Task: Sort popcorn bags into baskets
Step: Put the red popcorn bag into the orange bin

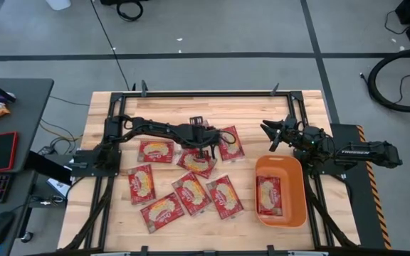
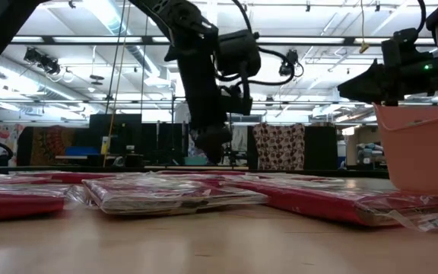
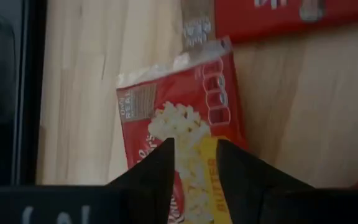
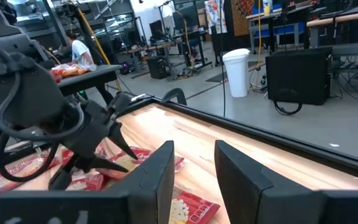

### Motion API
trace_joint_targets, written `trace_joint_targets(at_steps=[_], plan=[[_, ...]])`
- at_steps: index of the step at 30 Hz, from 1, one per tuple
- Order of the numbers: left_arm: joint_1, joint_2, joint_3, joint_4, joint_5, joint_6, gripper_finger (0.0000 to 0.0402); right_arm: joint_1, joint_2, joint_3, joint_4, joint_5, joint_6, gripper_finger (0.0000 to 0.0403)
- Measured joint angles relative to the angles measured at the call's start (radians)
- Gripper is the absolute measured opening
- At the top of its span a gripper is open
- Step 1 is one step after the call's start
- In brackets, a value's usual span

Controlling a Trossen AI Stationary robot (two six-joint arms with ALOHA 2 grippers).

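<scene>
1. The left gripper [image 1: 203, 147] hangs low over the middle of the table, its two dark fingers [image 3: 157, 171] a narrow gap apart and straddling the popcorn picture of a flat red plastic popcorn packet [image 3: 182, 127]. Whether they already pinch the wrapper I cannot tell; nothing is lifted.
2. That packet [image 1: 196, 162] lies flat on the pale wooden tabletop [image 1: 112, 220], among the other red packets spread around it: several just beside it toward the far side, the rest nearer the front edge.
3. The orange plastic tub with rounded corners [image 1: 281, 217] stands well apart to the right, with one red packet [image 1: 268, 195] lying inside it.
4. The right gripper [image 1: 274, 133] waits in the air beyond the tub's far rim, its fingers [image 4: 148, 177] a small gap apart and empty (only table, room and part of a packet lying on the table show between them).
5. Judged from this, the step in hand is picking up the next packet. The next move calls for closing firmly on the thin, slippery wrapper, lifting it clear of its neighbours, and carrying it right to the tub without meeting the waiting arm.
</scene>
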Motion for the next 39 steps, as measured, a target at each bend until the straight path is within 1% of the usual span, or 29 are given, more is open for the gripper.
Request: trace_joint_targets(at_steps=[3,5,7,9,12,16,20,24,28,30,32,35,39], plan=[[-0.002,0.0,0.0,-0.01,0.013,-0.063,0.0163,0.0,0.0,0.0,0.001,0.0,0.0,0.0121],[-0.002,0.0,0.0,-0.017,0.044,-0.091,0.0183,0.0,0.0,0.0,0.001,0.0,0.0,0.0121],[0.003,0.0,0.0,-0.026,0.084,-0.102,0.0199,0.0,0.0,0.0,0.001,0.0,0.0,0.0121],[0.007,0.0,0.0,-0.036,0.094,-0.123,0.0208,0.0,0.0,0.0,0.001,0.0,0.0,0.0121],[0.01,0.0,-0.031,-0.026,0.079,-0.146,0.0212,0.0,0.0,0.0,0.001,0.0,0.0,0.012],[0.009,0.002,-0.075,-0.023,-0.009,-0.16,0.0212,0.0,0.0,0.0,0.001,0.0,0.0,0.012],[0.0,0.002,-0.104,-0.006,-0.014,-0.158,0.0212,0.0,0.0,0.0,0.001,0.0,0.0,0.012],[-0.005,0.002,-0.127,0.004,-0.055,-0.156,0.0212,0.0,0.0,0.0,0.002,0.0,0.0,0.012],[0.003,0.001,-0.135,0.013,-0.069,-0.161,0.0211,0.0,0.0,0.0,0.002,0.0,0.0,0.012],[0.006,0.001,-0.135,0.012,-0.058,-0.161,0.0202,0.0,0.0,0.0,0.002,0.0,0.0,0.012],[0.01,0.001,-0.135,0.012,-0.043,-0.16,0.0181,0.0,0.0,0.0,0.002,0.0,0.0,0.012],[0.011,0.001,-0.136,0.01,-0.027,-0.154,0.0131,0.0,0.0,0.0,0.002,0.0,0.0,0.012],[0.011,-0.003,-0.135,0.006,0.018,-0.117,0.0049,0.0,0.0,0.0,0.002,0.0,0.0,0.012]])
